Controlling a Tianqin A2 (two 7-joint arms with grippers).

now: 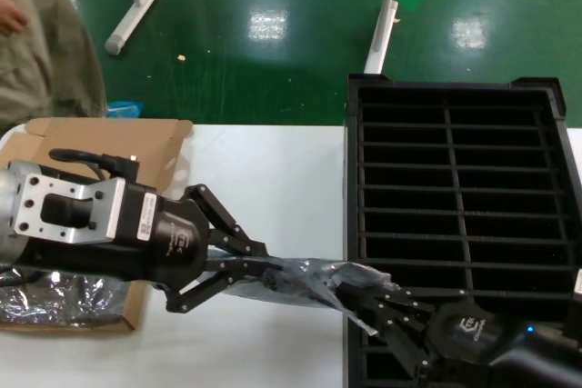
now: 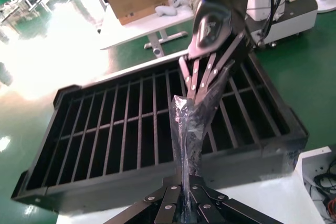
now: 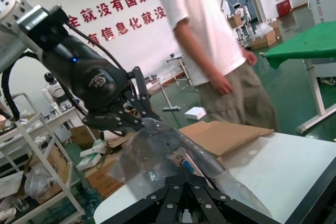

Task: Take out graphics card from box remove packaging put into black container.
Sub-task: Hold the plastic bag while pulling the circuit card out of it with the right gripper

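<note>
The box [image 1: 105, 147] was seen at the table's [image 1: 273, 179] left edge, flaps open. The left gripper [image 1: 259, 265] was clamped on one end of the bag [image 1: 305, 281], which was stretched above the table beside the crate [image 1: 459, 179]. The card [image 3: 185, 165] was seen inside the bag. The right gripper [image 1: 368, 302] was pinched on the bag's other end.

bright overhead lighting, floor [image 1: 268, 23] glare

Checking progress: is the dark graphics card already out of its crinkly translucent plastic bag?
No, the card still sits inside the bag.
</note>
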